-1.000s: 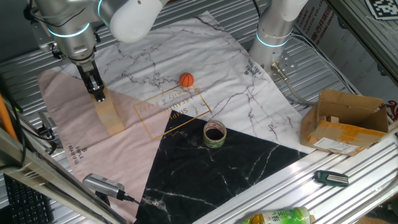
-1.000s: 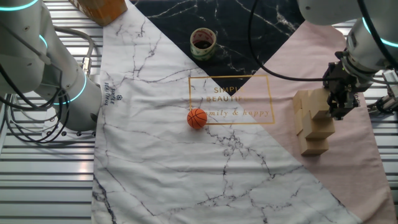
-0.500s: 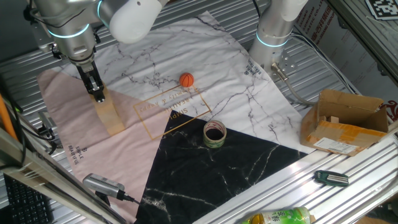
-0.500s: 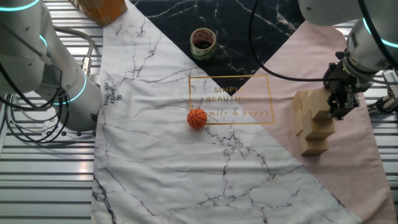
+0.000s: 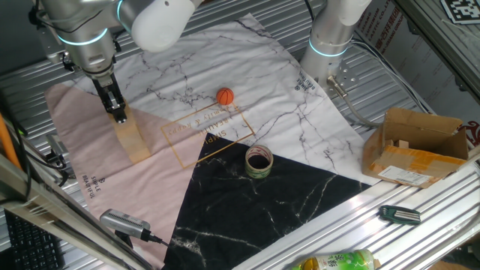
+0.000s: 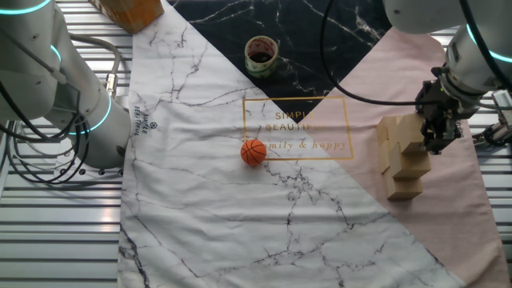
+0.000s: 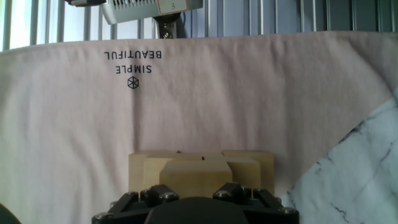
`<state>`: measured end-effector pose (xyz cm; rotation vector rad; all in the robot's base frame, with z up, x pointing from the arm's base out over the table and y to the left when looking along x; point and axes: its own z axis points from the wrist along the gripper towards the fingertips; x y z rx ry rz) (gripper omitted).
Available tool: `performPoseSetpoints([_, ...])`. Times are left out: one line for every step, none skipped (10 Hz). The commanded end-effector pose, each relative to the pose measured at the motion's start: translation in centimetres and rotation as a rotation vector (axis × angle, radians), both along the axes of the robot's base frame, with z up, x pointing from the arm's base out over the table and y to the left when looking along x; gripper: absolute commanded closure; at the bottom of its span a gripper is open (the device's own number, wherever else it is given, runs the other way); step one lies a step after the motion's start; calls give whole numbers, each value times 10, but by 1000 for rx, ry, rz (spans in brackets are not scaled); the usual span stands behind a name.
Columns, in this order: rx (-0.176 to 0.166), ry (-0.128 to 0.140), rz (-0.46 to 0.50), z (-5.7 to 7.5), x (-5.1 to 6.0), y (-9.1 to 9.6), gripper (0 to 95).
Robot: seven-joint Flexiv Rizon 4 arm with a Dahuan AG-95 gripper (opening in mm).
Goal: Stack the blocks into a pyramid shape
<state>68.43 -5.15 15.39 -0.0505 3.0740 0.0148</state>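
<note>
Hovering right at the top of the stacked blocks, the gripper sits on the pink part of the cloth, its black fingers pointing down at the uppermost cube. In the hand view the blocks fill the lower centre just ahead of the gripper body, w/ a wider row behind and a narrower one stepped in front; fingertips show parted at the bottom of the frame there. Whether the fingers are gripping the top cube can't be told from any view. In one fixed view the stack reads as a tan strip running from under the gripper toward the cloth's near edge. An orange ball lies on the marble-print area near the gold lettering, well apart from the stack. A tape roll stands at the edge of the black section. A cardboard box rests on the metal table, off the cloth.
</note>
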Motion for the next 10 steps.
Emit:
performPoseSetpoints([3, 1, 2, -1, 1, 0, 570])
performPoseSetpoints([3, 0, 4, -1, 1, 0, 570])
performPoseSetpoints([4, 0, 8, -1, 1, 0, 570])
performPoseSetpoints([6, -1, 12, -1, 1, 0, 380])
performPoseSetpoints([8, -2, 13, -1, 1, 0, 380])
performPoseSetpoints([7, -2, 16, -1, 1, 0, 380])
performPoseSetpoints([7, -4, 22, -1, 1, 0, 190])
performPoseSetpoints([6, -2, 27, -1, 1, 0, 190])
performPoseSetpoints([5, -1, 38, -1, 1, 0, 190])
performPoseSetpoints([5, 0, 46, -1, 1, 0, 190])
